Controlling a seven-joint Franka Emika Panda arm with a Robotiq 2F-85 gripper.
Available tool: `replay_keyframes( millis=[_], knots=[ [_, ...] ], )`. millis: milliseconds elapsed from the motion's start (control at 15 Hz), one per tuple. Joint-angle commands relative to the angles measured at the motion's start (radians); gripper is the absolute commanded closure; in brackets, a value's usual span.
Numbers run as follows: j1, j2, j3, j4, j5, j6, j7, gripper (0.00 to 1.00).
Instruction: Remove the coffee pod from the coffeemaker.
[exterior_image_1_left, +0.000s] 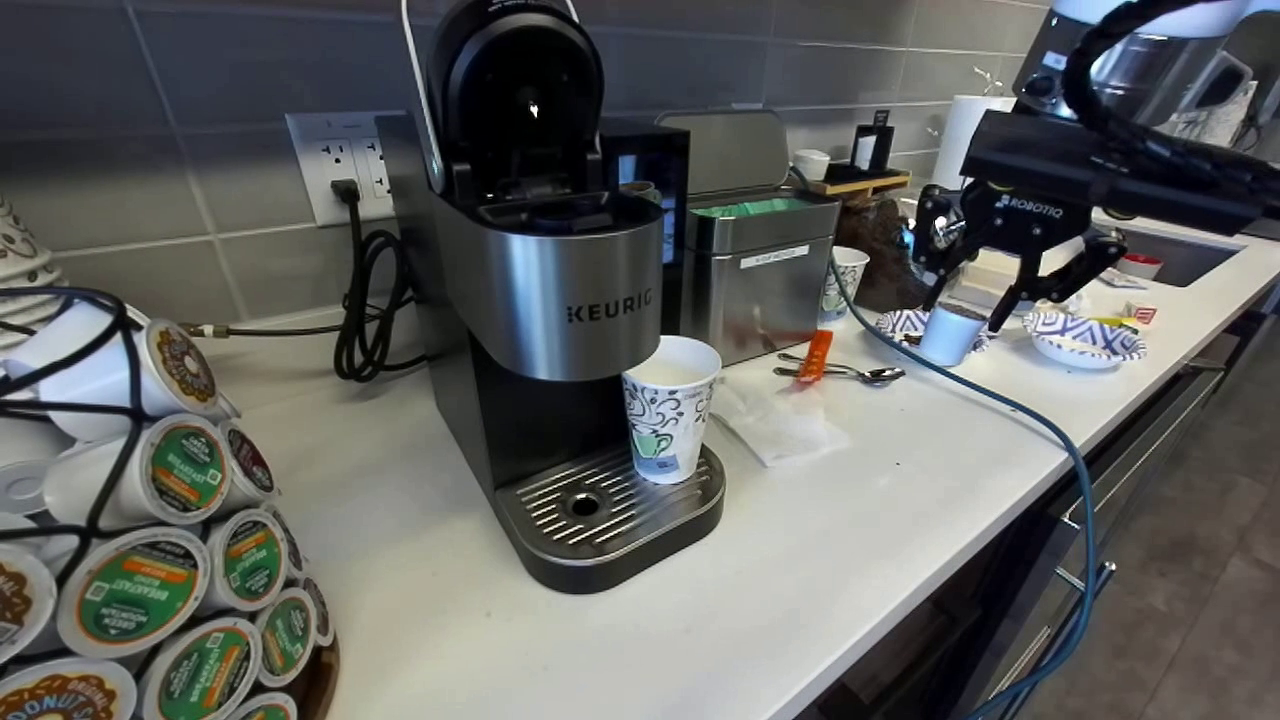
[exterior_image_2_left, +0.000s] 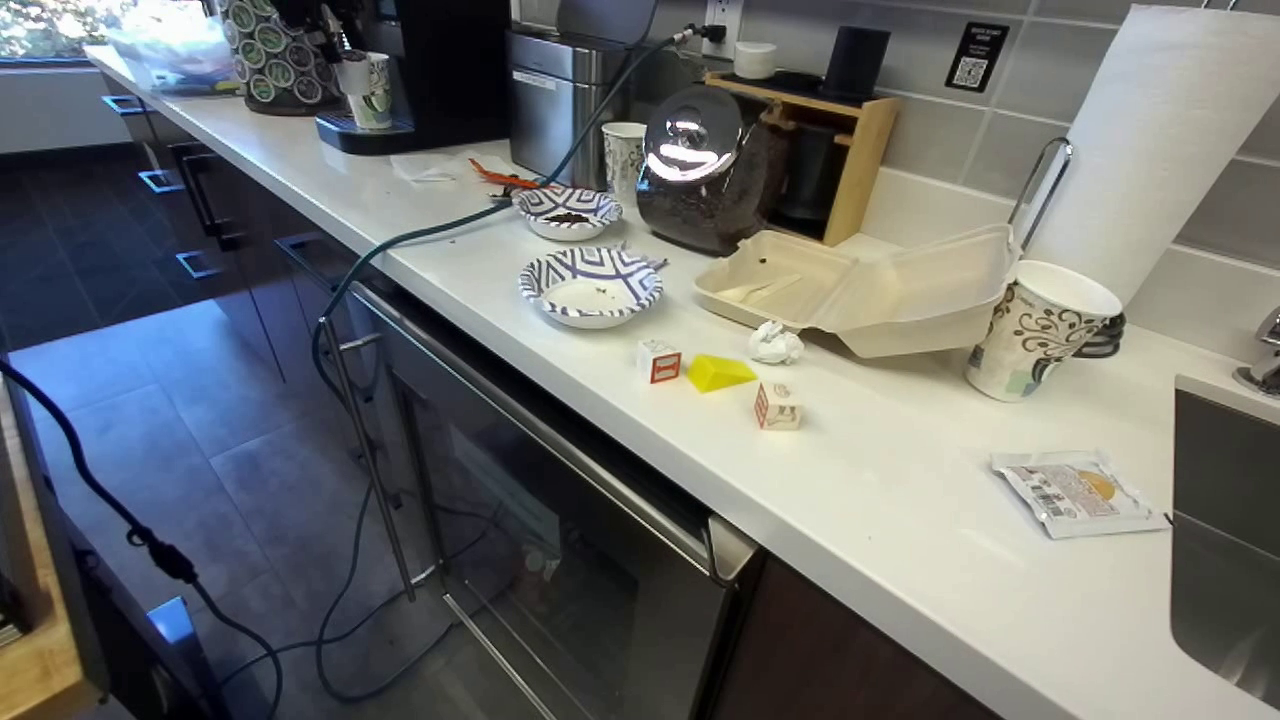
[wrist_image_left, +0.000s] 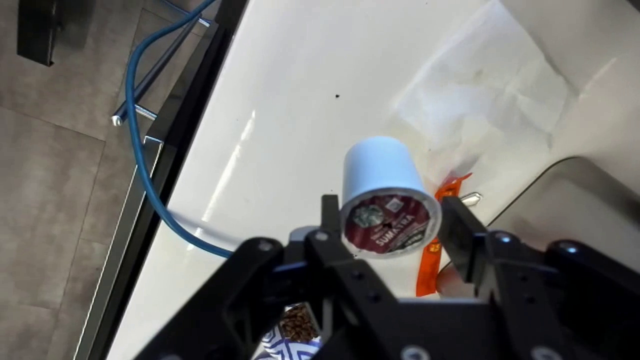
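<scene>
We have the coffee pod (wrist_image_left: 381, 165) clear of the coffeemaker (exterior_image_1_left: 550, 290) and held above the tabletop (exterior_image_1_left: 800, 560). We expect a light load with a fairly stiff but crushable shell and a smooth, possibly slippery wall. A dark spot in its lid (wrist_image_left: 397, 220) suggests a puncture, so we allow for dripping and avoid tilting it further. We recommend holding opposite sides near the rim with moderate force. The jaws are partly spread, clamped on the pod near that rim; we see no other contact.
</scene>
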Motion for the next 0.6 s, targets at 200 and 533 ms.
replay_keyframes(
  millis=[200,533],
  knots=[
    [-0.005,-0.002,0.005,0.007,0.002,-0.002,-0.004,0.73],
    [-0.022,0.112,0.001,0.018,-0.144,0.031,0.141,0.73]
  ],
)
